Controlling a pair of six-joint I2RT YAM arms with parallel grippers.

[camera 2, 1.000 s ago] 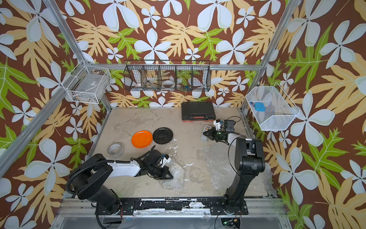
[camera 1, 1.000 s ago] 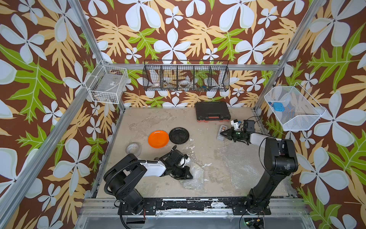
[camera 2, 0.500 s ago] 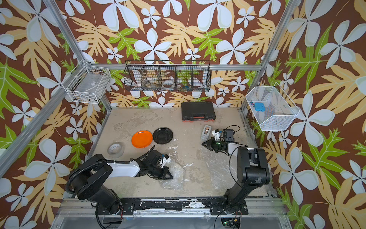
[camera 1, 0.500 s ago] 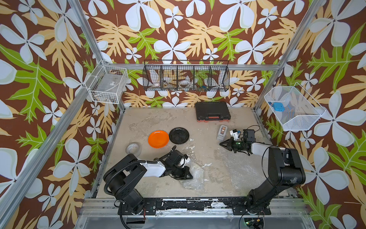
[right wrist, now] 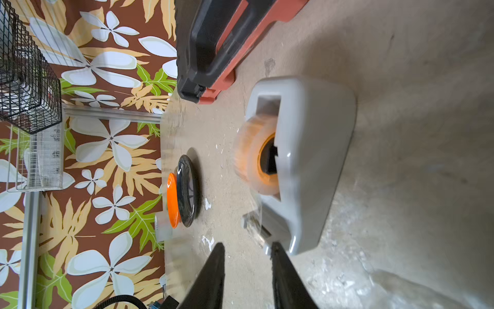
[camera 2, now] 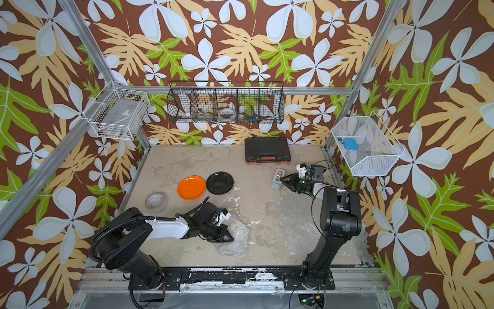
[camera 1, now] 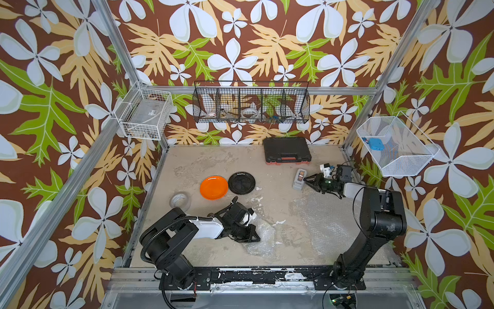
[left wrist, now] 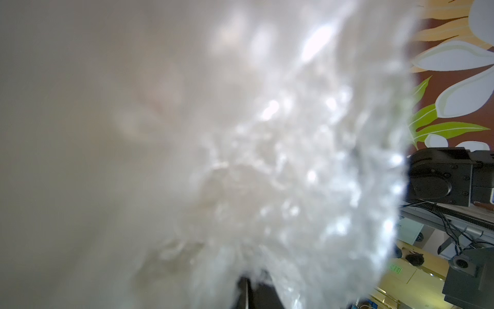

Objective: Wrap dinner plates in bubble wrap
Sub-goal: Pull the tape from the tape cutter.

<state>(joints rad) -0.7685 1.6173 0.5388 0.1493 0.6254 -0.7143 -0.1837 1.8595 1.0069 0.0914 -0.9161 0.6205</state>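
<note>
The orange plate (camera 1: 213, 187) and the black plate (camera 1: 241, 183) lie side by side on the table, bare, in both top views and edge-on in the right wrist view, orange (right wrist: 172, 203) and black (right wrist: 187, 192). My left gripper (camera 1: 248, 235) lies low at the front, shut on a crumpled bundle of bubble wrap (camera 1: 260, 238). That bubble wrap (left wrist: 267, 160) fills the left wrist view and hides what it holds. A flat sheet of bubble wrap (camera 1: 320, 222) lies further right. My right gripper (right wrist: 247, 244) stands open, empty, its tips at the grey tape dispenser (right wrist: 315, 160).
A roll of clear tape (camera 1: 180, 201) sits left of the orange plate. A black case (camera 1: 287, 149) lies against the back wall behind the dispenser (camera 1: 299, 178). Wire baskets hang on the left wall (camera 1: 145, 117), the back wall (camera 1: 251, 103) and the right wall (camera 1: 395, 145).
My right gripper drew away from the dispenser toward the front, came back to it, and its jaws have opened. The left arm and its bundle have not moved.
</note>
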